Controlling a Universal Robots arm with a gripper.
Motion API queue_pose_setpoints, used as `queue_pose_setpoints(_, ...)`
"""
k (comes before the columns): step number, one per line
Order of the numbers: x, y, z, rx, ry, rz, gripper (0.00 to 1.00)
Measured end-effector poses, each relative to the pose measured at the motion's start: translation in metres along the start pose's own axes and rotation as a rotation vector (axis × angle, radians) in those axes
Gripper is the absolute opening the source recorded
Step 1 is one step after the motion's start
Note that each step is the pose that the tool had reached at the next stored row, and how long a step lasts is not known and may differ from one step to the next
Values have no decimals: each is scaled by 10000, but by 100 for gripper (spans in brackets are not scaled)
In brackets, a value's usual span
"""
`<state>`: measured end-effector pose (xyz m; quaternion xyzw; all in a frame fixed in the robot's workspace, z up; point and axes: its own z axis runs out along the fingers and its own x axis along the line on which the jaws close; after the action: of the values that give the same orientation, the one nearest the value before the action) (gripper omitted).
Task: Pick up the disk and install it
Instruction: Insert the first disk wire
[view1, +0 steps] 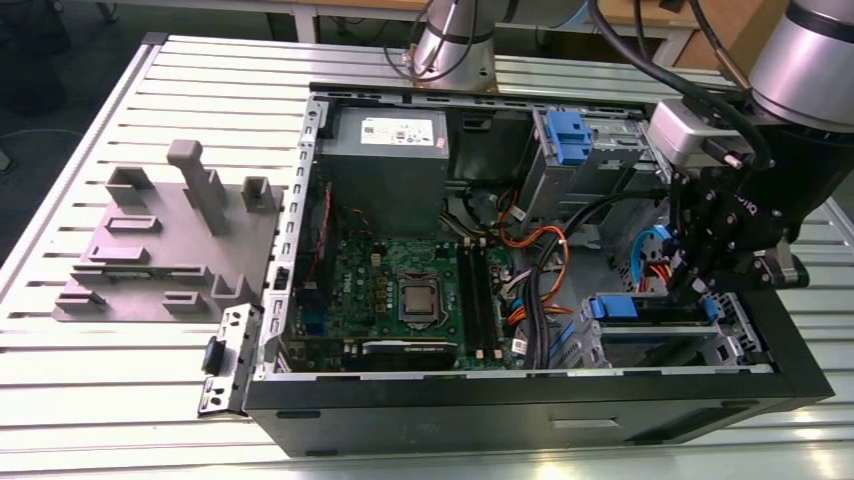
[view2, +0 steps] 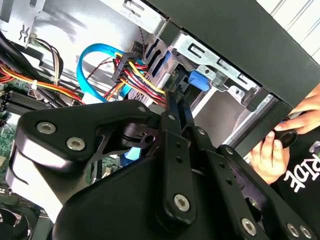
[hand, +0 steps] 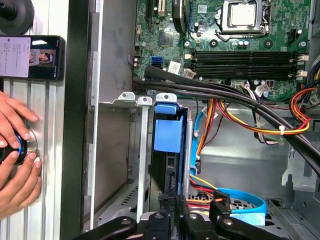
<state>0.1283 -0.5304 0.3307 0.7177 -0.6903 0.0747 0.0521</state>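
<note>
Drive cage (hand: 143, 150): the slot (hand: 117, 155) beside the disk (hand: 168, 136) stands open. Orange and blue cables (hand: 201, 137) crowd the disk's other flank, and a black cable bundle (hand: 235, 97) runs across the cage's end.

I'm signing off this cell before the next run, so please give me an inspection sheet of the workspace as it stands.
Surface: slatted metal table carrying the open computer case.
Job's things: the disk stands on edge in the drive bay, with its blue bracket showing.
Clutter: grey fixture block beside the case; phone on the table.
Grippers: the gripper reaches into the case at the disk's end.
Cables: blue data cable and red-yellow power wires next to the bay.
Surroundings: a person's hands on a round control beside the case.
</note>
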Motion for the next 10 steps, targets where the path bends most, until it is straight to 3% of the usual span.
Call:
queue_pose_setpoints(2, 0, 0, 3, 0, -30, 3, 17)
queue_pose_setpoints(5, 0, 0, 3, 2, -121, 17, 17)
queue_pose_setpoints(10, 1, 0, -1, -4, -166, 58, 17)
